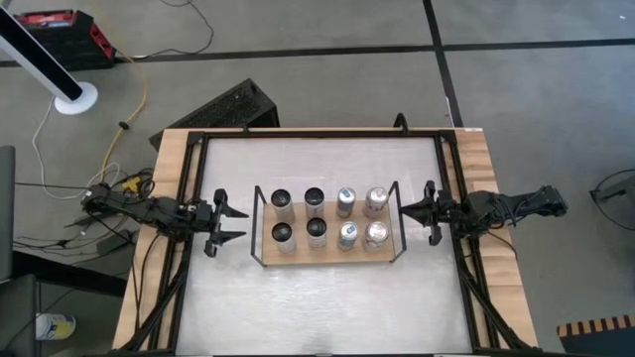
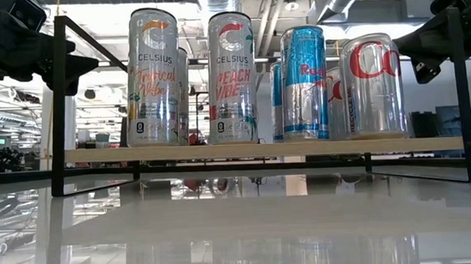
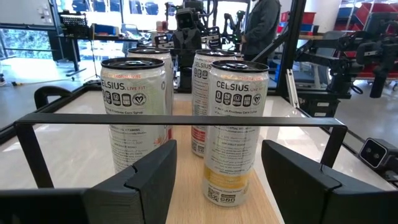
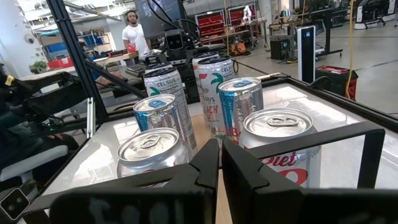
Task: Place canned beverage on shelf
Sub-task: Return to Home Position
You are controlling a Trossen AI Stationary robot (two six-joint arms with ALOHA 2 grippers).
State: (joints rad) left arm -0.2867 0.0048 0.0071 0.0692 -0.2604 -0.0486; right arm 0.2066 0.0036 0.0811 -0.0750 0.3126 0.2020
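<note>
Left gripper (image 1: 244, 224) gaped wide, empty, off the shelf's (image 1: 297, 220) left end. I saw the right gripper (image 1: 405, 209) closed, empty, opposite.

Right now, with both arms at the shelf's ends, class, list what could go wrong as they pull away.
The open left hand sits close to an end rail of the shelf; swinging sideways might snag and drag it.
The shut right hand points at the opposite rail, near the red-silver cans; nudging forward could knock them.
The cans stand close together; one jolt could topple several.
</note>
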